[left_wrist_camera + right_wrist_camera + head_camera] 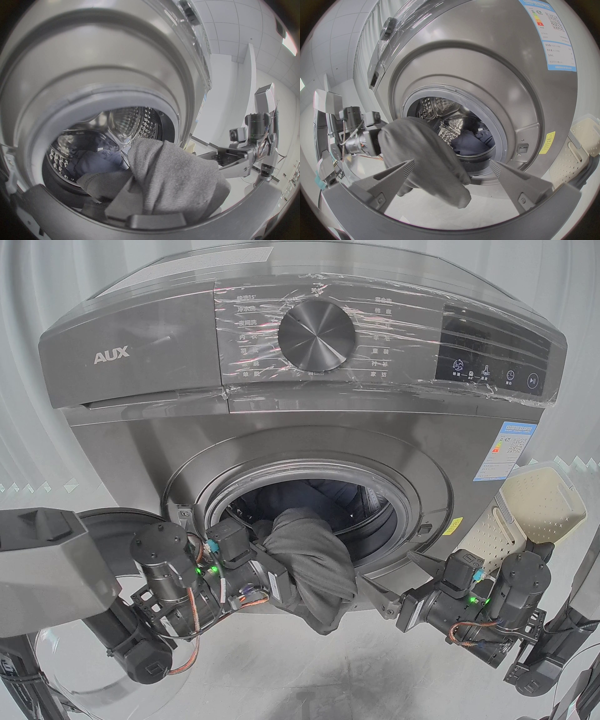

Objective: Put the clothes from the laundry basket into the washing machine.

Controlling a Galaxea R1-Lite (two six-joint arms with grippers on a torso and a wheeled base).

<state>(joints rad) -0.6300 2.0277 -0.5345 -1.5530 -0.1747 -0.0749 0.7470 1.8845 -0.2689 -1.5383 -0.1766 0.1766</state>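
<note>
The grey washing machine (150,446) stands in front of me with its round opening (400,515) uncovered. A grey garment (315,565) hangs over the lower left of the opening's rim, part inside and part drooping toward the floor. My left gripper (278,580) is shut on it; in the left wrist view the grey garment (175,178) drapes over the gripper (140,207). My right gripper (397,580) is open and holds nothing, at the lower right of the opening, with the grey garment (425,153) beyond its fingertips (404,167). Dark blue clothes (470,143) lie in the drum.
The cream laundry basket (537,502) leans against the machine's right side, behind my right arm. The machine's door (119,534) is swung open to the left, around my left arm. Bare grey floor (312,671) lies below the opening.
</note>
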